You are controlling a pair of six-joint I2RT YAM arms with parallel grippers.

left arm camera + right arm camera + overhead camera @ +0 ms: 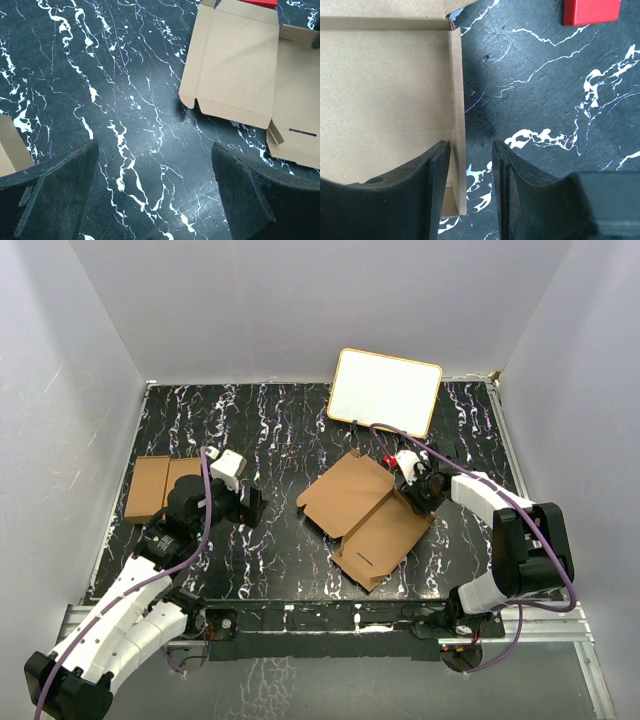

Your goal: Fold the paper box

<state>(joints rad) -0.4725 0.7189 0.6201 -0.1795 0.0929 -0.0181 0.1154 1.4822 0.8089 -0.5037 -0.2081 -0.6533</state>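
Holds the left pincer [155, 150] spread wide and empty above the black marbled tabletop [280, 440], sets the half-parted right pincer [470, 144] astride an edge strip of the paper box [360, 510], lying unfolded right of centre, unclamped, short of a red block [590, 11].

Robot lab test cell, no doubt about it

Plain pale walls [300, 300] box in three sides of a black marble-look counter [280, 440], so it's a purpose-built enclosure and not anyone's kitchen. Two white-and-black arms, the left arm [130, 610] and the right arm [520, 540], are bolted to a bare metal rail [330, 620] along the near edge. Purple cables [205, 510] loop off them in the open, and a white board [385, 390] with a yellow rim leans at the back wall.
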